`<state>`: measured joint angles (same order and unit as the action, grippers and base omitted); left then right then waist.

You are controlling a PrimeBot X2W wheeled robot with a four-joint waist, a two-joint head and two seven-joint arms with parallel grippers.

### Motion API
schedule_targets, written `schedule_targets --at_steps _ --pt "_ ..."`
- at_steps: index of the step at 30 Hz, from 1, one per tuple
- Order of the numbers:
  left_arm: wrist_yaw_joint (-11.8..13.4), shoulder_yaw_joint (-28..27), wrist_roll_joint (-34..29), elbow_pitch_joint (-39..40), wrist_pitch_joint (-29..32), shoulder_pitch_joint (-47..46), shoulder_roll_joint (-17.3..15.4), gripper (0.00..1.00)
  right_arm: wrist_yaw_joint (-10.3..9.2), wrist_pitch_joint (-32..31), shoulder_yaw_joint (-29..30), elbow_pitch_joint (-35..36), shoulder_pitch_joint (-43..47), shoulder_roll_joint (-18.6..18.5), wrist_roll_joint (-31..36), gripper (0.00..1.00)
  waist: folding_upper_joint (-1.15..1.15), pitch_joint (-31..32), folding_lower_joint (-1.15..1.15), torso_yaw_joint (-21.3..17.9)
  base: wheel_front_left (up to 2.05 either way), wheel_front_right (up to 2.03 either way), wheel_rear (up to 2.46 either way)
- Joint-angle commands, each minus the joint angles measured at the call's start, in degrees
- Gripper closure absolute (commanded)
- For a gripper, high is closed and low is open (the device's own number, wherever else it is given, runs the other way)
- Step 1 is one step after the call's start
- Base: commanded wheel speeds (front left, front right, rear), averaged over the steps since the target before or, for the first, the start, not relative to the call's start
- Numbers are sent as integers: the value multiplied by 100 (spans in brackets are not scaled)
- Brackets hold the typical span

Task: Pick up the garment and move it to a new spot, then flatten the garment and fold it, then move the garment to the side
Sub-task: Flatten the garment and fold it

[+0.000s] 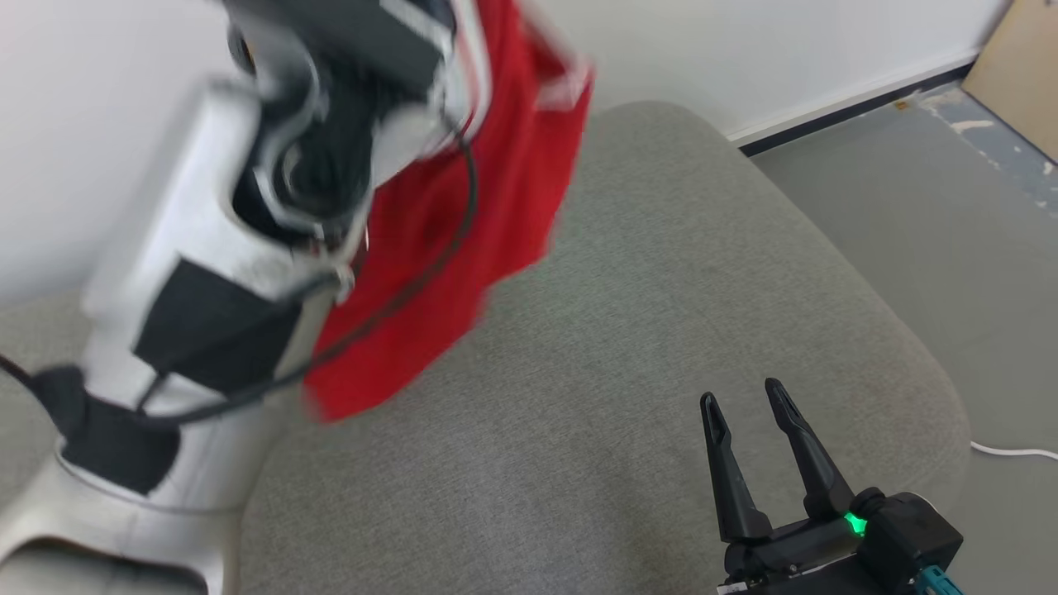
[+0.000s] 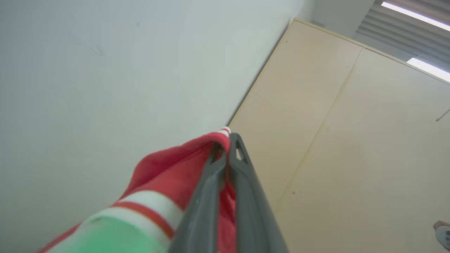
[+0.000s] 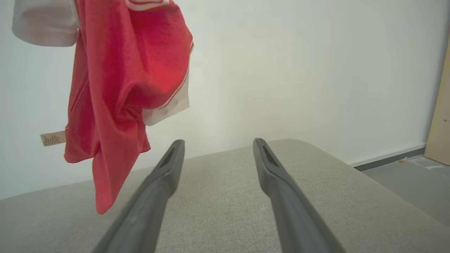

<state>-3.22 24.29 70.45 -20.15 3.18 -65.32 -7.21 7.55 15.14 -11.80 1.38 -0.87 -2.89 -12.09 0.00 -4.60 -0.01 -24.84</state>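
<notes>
Head view has the red garment (image 1: 463, 248) hanging in the air over the grey cushion (image 1: 661, 330), clear of it in the right wrist view. The left claw (image 2: 228, 140) is clenched on its striped edge, and the right claw (image 1: 744, 397) is released, low over the cushion. The pick-up looks done. Placing, flattening, folding and moving aside are left. The garment hangs bunched, its long axis vertical and its loose end pointing down.
</notes>
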Motion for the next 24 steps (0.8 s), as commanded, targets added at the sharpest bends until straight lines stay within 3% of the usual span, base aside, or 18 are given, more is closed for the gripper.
schedule_targets --at_steps 1,6,11,17,24 --pt "59 -120 86 4 -36 -150 8 100 -12 7 26 14 54 3 -44 0 0 41 1 -46 0 0 0" --pt "337 -615 629 -111 -142 -27 132 100 -12 7 123 63 23 4 -35 0 0 12 1 81 0 0 0" --pt "551 -862 962 -259 -60 1203 -164 100 -12 7 176 91 27 5 -4 0 0 -82 1 339 0 0 0" --pt "326 -1275 1005 -510 -571 2919 -630 100 -12 7 127 115 -61 4 9 0 0 -228 1 583 0 0 0" --pt "25 -1809 1159 -623 -1193 4515 -942 100 -12 7 200 124 -23 2 76 0 0 -307 1 809 0 0 0"
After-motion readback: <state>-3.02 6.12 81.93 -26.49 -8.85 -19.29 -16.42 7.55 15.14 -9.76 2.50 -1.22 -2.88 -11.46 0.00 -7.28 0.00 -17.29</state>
